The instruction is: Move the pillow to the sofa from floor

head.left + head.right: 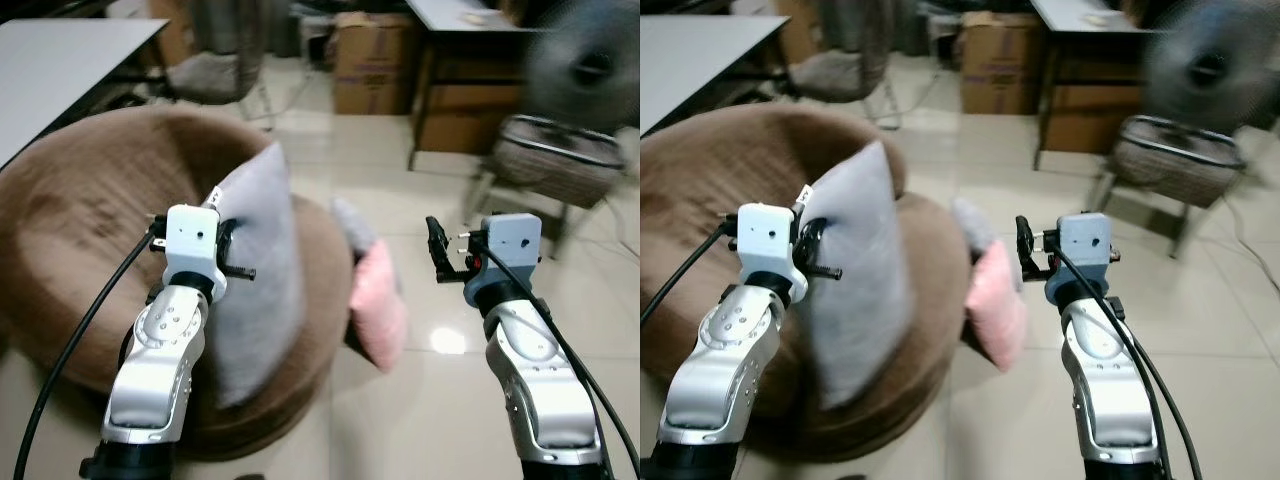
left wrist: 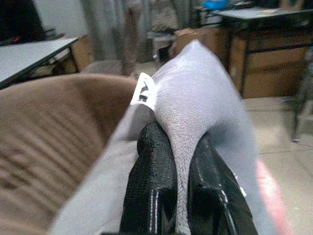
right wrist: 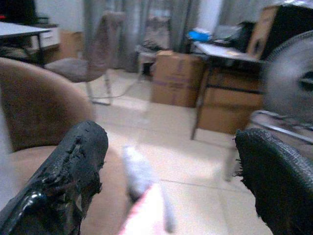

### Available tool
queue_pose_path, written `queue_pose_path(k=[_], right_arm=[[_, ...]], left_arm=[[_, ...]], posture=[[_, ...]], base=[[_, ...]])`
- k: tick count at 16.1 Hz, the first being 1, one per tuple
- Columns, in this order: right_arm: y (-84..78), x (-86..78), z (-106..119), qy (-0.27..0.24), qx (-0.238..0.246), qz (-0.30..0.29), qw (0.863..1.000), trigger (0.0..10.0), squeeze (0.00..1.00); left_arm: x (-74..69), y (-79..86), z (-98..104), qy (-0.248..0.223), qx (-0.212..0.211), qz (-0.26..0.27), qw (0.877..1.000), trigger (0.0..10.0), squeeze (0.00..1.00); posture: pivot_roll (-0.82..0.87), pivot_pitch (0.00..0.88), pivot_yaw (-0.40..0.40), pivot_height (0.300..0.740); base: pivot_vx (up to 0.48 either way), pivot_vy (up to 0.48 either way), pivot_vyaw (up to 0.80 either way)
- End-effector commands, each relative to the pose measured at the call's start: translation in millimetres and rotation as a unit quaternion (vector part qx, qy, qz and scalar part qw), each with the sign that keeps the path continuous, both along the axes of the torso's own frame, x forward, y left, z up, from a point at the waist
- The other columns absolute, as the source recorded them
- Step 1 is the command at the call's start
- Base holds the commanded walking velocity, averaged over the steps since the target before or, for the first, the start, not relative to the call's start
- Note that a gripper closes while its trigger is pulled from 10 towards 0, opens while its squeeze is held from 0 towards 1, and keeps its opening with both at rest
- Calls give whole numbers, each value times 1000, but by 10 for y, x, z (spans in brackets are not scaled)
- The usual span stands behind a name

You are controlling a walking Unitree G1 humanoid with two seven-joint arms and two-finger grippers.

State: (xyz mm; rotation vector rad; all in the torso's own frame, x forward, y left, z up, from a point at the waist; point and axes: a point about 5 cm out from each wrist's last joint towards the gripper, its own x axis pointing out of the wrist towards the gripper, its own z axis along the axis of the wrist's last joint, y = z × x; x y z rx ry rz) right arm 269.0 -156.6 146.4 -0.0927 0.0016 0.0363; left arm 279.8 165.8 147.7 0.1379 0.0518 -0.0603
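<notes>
A grey pillow (image 1: 262,262) hangs upright over the seat of the round brown sofa (image 1: 80,230), a white tag at its top edge. My left gripper (image 2: 178,188) is shut on the pillow's edge, its black fingers (image 2: 151,176) pinching the fabric from both sides. A pink pillow (image 1: 378,312) leans against the sofa's right side on the floor, with a smaller grey cushion (image 1: 352,222) behind it. My right gripper (image 1: 438,252) is held up to the right of the pink pillow, open and holding nothing.
A chair with a wicker seat (image 1: 555,165) and a fan (image 1: 585,65) stand at the right. Cardboard boxes (image 1: 372,60) and a dark desk (image 1: 470,70) are at the back. A grey table (image 1: 60,55) is at the left. Tiled floor (image 1: 440,400) lies open between my arms.
</notes>
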Motion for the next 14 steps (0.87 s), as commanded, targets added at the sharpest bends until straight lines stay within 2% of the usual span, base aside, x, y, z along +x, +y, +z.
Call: queue_pose_path(k=[1,6,8,11,14], right_arm=[[18,20,41,-8,-3,5,1000,10000,0],[19,16,45,-9,-4,9,1000,10000,0],[60,4,55,-11,-8,32,999,10000,0],[54,-2,54,-13,-8,30,999,10000,0],[25,0,51,-11,-1,21,1000,10000,0]], left_arm=[[29,-19,156,-40,2,-6,999,10000,0],[28,-27,150,-40,1,-8,999,10000,0],[38,-22,149,-40,3,-8,999,10000,0],[46,-26,144,-41,4,-10,999,10000,0],[46,-34,136,-41,4,-12,999,10000,0]], posture=[[-22,0,19,740],[-23,0,15,740],[-23,0,15,740],[-27,0,17,740],[-29,0,17,740]], base=[[289,0,0],[292,0,0],[292,0,0],[291,0,738],[292,0,0]])
